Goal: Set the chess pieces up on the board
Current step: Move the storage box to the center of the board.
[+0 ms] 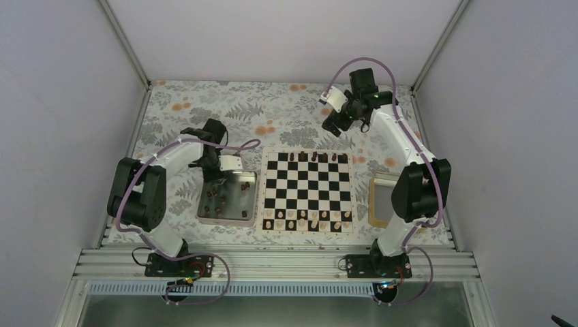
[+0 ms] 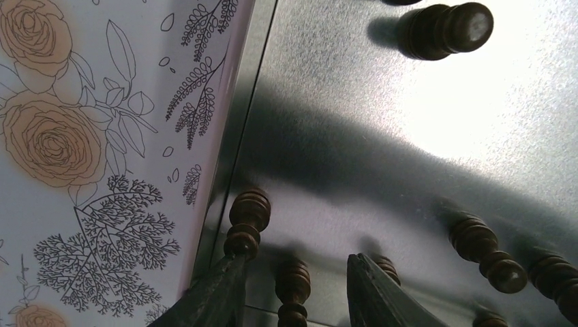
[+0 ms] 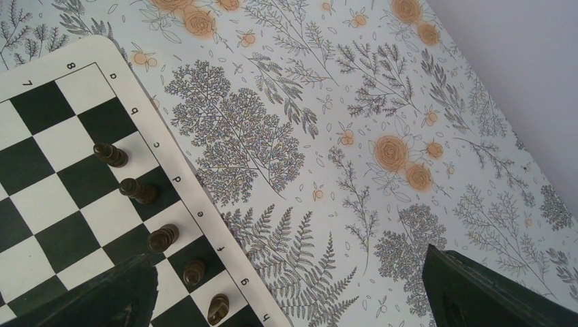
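At left-centre of the top view, the left gripper (image 2: 294,266) hangs low in the metal tray (image 1: 245,204). Its jaws are apart w/ one dark piece (image 2: 293,289) standing between the fingers, not clenched yet. Many chess pieces (image 1: 217,201) are in this tray. Six stand on the top row of the board (image 1: 308,187), and cream pieces (image 1: 307,219) on the bottom row. At upper right the right gripper (image 3: 287,259) is wide open, holding nothing. Step in hand is probably pick-up. Next move needs closing squarely on that piece w/o knocking neighbours, then a straight lift.
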Controlling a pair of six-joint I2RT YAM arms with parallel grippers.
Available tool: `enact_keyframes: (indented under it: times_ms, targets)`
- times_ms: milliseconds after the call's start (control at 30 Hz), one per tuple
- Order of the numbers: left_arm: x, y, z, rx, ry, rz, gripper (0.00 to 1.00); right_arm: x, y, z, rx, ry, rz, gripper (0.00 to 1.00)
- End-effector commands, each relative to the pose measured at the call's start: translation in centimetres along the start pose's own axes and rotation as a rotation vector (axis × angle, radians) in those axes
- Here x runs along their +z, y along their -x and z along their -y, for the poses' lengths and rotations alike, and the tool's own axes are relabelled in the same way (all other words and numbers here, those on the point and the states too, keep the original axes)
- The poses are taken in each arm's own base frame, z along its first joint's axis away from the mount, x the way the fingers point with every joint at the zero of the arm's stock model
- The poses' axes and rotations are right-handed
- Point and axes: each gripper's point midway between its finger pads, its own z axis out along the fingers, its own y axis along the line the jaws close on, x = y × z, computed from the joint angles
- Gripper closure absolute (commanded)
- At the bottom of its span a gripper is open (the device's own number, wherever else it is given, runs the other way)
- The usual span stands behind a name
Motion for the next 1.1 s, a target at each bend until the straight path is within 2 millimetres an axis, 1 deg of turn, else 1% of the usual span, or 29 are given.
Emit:
enact_keyframes:
  times_ms: [0,133,267,367,467,600,733,800,900,1067]
  targets:
    - [1.0,-1.0,-0.3,-0.05,0.001,-0.061,0.6,0.4,0.0,-0.6,0.002,0.026,-0.002,0.0]
    - [1.4,-1.7,-1.3,-0.049,0.055,-0.095,0.6,0.5,0.0,-0.6,0.002,0.027,-0.002,0.0]
    - [1.7,-2.4,-1.5,-0.048,0.064,-0.134,0.6,0.6,-0.2,-0.6,0.003,0.024,-0.009,0.0]
    - [1.4,-2.4,-2.0,-0.047,0.079,-0.131,0.6,0.6,-0.2,-0.6,0.003,0.027,-0.008,0.0]
    - [1.1,-2.2,-3.2,-0.039,0.123,-0.128,0.6,0.7,-0.2,-0.7,0.003,0.029,-0.007,0.0]
    - [1.0,-1.6,-4.2,-0.03,0.128,-0.125,0.6,0.7,-0.2,-0.7,0.004,0.031,-0.009,0.0]
    - [0.1,-0.7,-5.7,-0.004,0.173,-0.096,0.6,0.5,-0.2,-0.6,0.001,0.026,-0.004,0.0]
    - [-0.6,0.1,-6.6,0.011,0.2,-0.064,0.6,0.6,-0.2,-0.6,0.003,0.027,-0.006,0.0]
    - [-1.3,1.5,-7.5,0.038,0.21,-0.007,0.6,0.7,-0.3,-0.6,0.004,0.029,-0.01,0.0]
    - [-1.1,2.2,-9.2,0.053,0.234,0.002,0.6,0.7,-0.4,-0.6,0.003,0.024,-0.012,0.0]
